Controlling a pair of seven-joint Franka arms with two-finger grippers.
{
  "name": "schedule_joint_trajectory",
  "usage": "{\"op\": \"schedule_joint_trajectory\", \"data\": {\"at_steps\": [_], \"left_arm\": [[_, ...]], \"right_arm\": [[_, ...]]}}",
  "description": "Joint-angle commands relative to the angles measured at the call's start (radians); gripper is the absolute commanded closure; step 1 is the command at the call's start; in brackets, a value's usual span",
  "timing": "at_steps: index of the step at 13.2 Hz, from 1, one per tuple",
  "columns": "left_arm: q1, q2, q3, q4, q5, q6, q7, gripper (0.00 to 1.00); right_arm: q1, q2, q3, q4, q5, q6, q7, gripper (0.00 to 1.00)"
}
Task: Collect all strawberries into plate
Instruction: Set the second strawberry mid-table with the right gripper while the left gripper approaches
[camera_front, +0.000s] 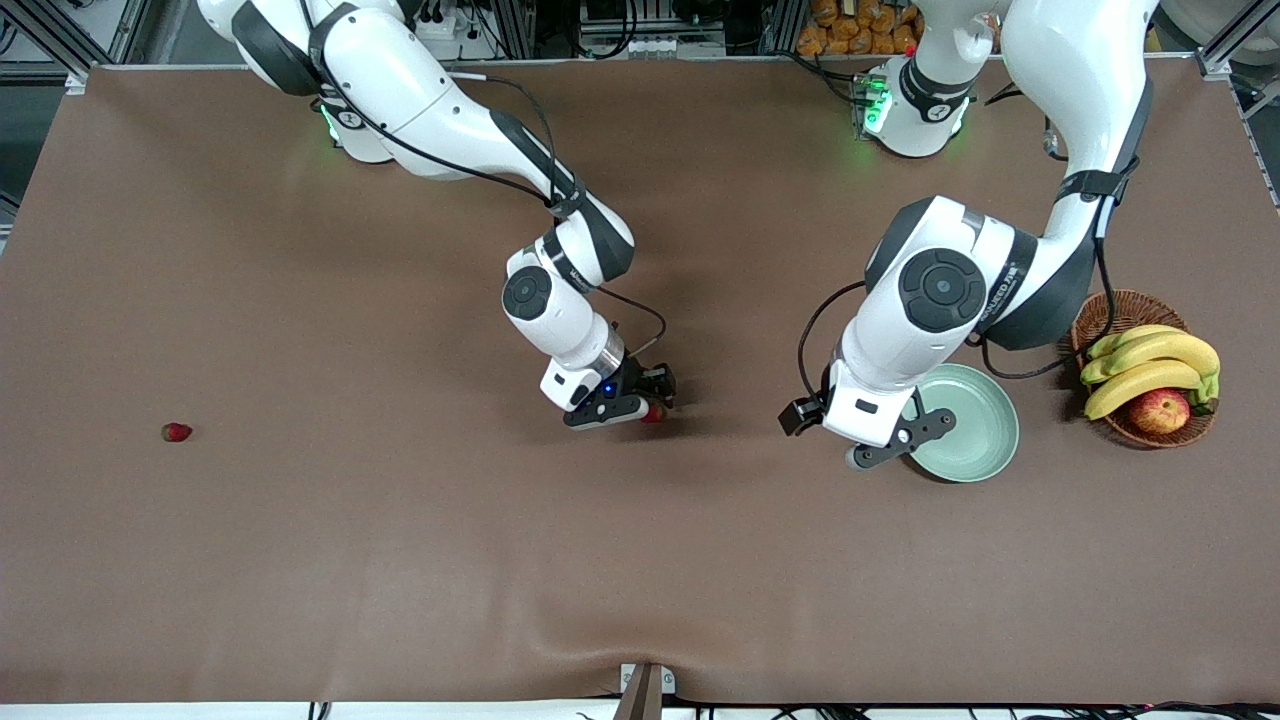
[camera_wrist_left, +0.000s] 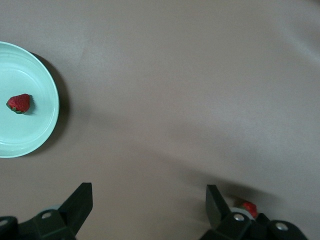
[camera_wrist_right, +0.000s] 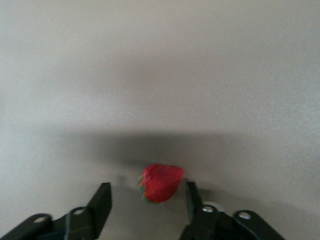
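Note:
The pale mint-green plate (camera_front: 985, 440) sits toward the left arm's end of the table. One strawberry (camera_wrist_left: 19, 103) lies in the plate (camera_wrist_left: 45, 131); the left arm hides it in the front view. My left gripper (camera_front: 900, 440) (camera_wrist_left: 147, 200) is open and empty, over the plate's edge and the table beside it. My right gripper (camera_front: 652, 398) (camera_wrist_right: 147, 194) is open at mid-table, its fingers astride a second strawberry (camera_front: 655, 413) (camera_wrist_right: 160, 182) that sits close to one finger (camera_wrist_right: 192, 197). A third strawberry (camera_front: 176, 432) lies alone toward the right arm's end.
A brown wicker basket (camera_front: 1100, 315) with bananas (camera_front: 1150, 365) and a red-yellow apple (camera_front: 1160, 410) stands beside the plate, at the left arm's end of the table. Brown cloth covers the table (camera_front: 400, 560).

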Motion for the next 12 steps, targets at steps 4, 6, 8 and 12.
{"op": "schedule_joint_trajectory", "data": {"at_steps": [4, 6, 8, 12], "left_arm": [[0.019, -0.009, 0.001, -0.006, 0.004, -0.011, 0.084, 0.0], [0.033, -0.012, 0.003, -0.009, 0.004, -0.014, 0.126, 0.0], [0.048, -0.018, 0.003, -0.011, 0.003, -0.032, 0.18, 0.0], [0.053, -0.018, 0.003, -0.011, 0.003, -0.033, 0.171, 0.0]], "right_arm": [[-0.054, -0.071, -0.028, -0.018, 0.001, -0.023, -0.018, 0.0], [-0.118, -0.146, -0.031, -0.041, 0.001, -0.138, -0.121, 0.0], [-0.224, -0.235, -0.042, -0.072, 0.001, -0.321, -0.286, 0.0], [-0.44, -0.369, -0.06, -0.18, -0.002, -0.506, -0.55, 0.0]]}}
